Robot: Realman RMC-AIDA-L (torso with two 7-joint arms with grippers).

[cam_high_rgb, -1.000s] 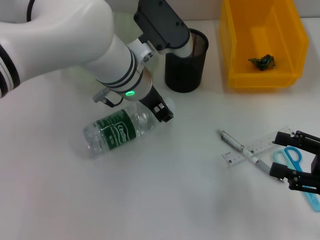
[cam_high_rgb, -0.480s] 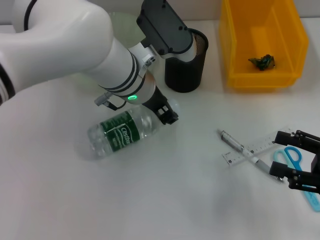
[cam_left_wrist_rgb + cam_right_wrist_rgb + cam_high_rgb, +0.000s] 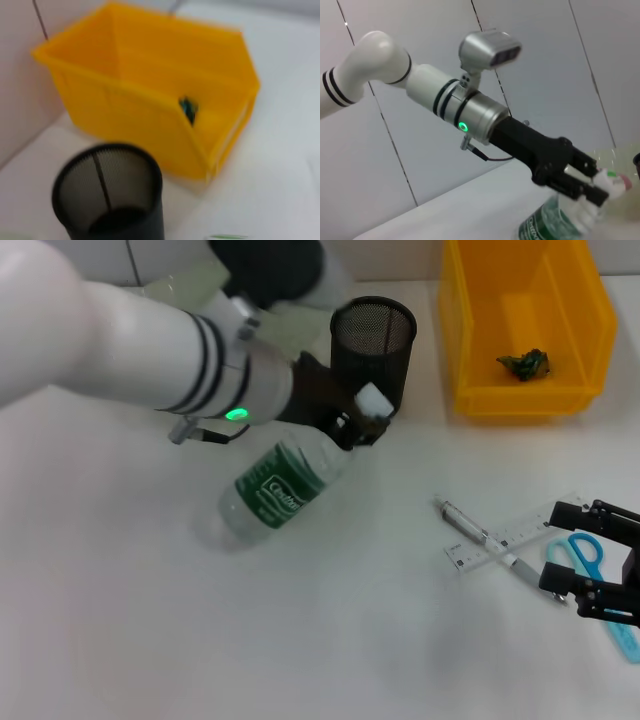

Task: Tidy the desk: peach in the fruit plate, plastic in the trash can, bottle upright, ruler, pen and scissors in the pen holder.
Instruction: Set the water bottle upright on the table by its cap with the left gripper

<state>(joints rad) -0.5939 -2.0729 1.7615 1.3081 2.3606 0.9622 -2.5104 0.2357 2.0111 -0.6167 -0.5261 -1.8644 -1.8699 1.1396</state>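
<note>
While the left gripper is pinching the neck of the bottle, the clear plastic body with its green label is tilting, white cap uppermost, just beside the black mesh pen holder. Right gripper is resting spread near the scissors.

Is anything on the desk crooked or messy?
Yes. The bottle is tilted, held by its cap end in the left gripper beside the pen holder. The pen lies crossed over the ruler, with the scissors by the right gripper.
</note>
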